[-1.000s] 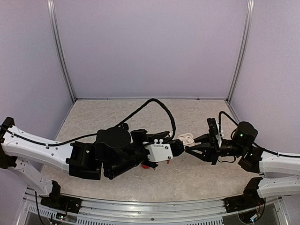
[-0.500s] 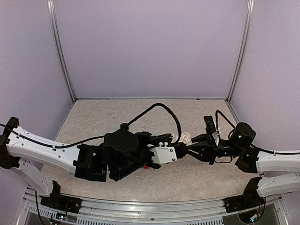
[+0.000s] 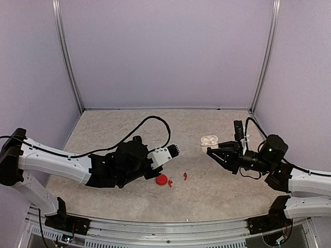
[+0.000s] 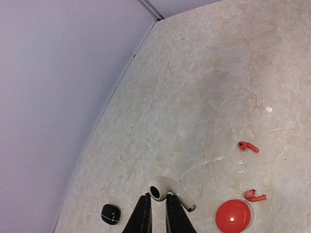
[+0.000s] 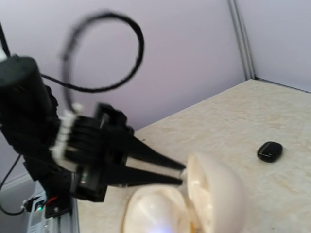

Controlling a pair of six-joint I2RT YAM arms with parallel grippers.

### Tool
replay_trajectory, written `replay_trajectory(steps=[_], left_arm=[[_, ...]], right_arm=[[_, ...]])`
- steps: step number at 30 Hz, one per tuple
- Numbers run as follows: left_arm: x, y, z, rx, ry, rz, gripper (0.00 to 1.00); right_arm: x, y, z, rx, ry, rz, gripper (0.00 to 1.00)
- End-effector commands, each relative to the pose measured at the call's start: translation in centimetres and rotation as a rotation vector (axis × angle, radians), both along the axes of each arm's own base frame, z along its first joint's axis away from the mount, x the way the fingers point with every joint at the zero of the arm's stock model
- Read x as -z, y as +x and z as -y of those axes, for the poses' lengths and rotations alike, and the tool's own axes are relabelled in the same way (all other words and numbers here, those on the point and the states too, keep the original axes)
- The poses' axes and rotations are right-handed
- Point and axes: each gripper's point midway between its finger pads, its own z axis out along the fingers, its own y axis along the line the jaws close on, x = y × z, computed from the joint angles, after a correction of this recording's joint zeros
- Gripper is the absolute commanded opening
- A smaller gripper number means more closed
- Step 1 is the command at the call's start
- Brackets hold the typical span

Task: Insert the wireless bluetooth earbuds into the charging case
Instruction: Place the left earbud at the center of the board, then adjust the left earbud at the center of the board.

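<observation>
My left gripper (image 4: 156, 209) is shut on a white earbud (image 4: 167, 191), which sticks out beyond the fingertips with its stem pointing right. Seen from above, that gripper (image 3: 177, 149) hangs left of centre. The open white charging case (image 3: 209, 140) sits at the tips of my right gripper (image 3: 209, 150), which is shut on it. In the right wrist view the case (image 5: 184, 206) fills the bottom and hides my own fingers. The left gripper (image 5: 181, 173) shows just behind it. Two red earbuds (image 3: 184, 176) (image 3: 170, 183) lie on the table.
A round red case (image 3: 162, 180) lies beside the red earbuds, also seen as the red case (image 4: 233, 216) in the left wrist view. A small black case (image 4: 111, 214) rests on the table left of my left fingers. Purple walls (image 3: 165, 51) close in the table.
My left arm has drawn back to the left with the white earbud, away from the right gripper, uncovering the red case and red earbuds. The right gripper moved the white case slightly back.
</observation>
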Motion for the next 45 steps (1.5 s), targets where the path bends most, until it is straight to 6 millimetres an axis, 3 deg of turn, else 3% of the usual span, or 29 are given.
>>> replay_trajectory(steps=[1, 6, 12, 15, 21, 26, 30, 34, 38, 45], left_arm=[[5.9, 0.4, -3.1, -0.103, -0.079, -0.277, 0.13], [12.7, 1.4, -6.6, -0.240, -0.093, -0.481, 0.13], [16.2, 2.7, -7.3, -0.320, -0.051, -0.598, 0.14], [17.0, 2.7, -7.1, -0.329, -0.007, -0.640, 0.16], [16.1, 2.9, -7.0, -0.392, 0.060, -0.731, 0.33], [14.6, 3.3, -8.1, -0.480, 0.070, -0.782, 0.38], [12.2, 5.3, -8.4, -0.594, -0.132, -0.925, 0.41], [11.1, 4.7, -6.8, -0.694, -0.362, -1.106, 0.39], [12.1, 3.5, -5.9, -0.794, -0.435, -1.235, 0.32], [13.9, 3.7, -6.3, -0.917, -0.458, -1.217, 0.34]], right_arm=[[1.1, 0.5, 0.6, 0.039, -0.026, -0.011, 0.00], [1.3, 0.6, 0.7, 0.036, -0.030, -0.006, 0.00], [1.1, 0.8, 0.7, 0.037, -0.043, 0.006, 0.00], [0.8, 0.8, 0.9, 0.047, -0.047, 0.021, 0.00], [0.7, 0.9, 1.1, 0.056, -0.061, 0.031, 0.00], [0.8, 1.0, 1.2, 0.062, -0.069, 0.038, 0.00], [0.9, 1.3, 1.1, 0.064, -0.079, 0.032, 0.00], [0.7, 1.4, 1.3, 0.077, -0.078, 0.035, 0.00], [0.7, 1.4, 1.5, 0.083, -0.077, 0.035, 0.00], [0.8, 1.2, 1.4, 0.069, -0.079, 0.039, 0.00]])
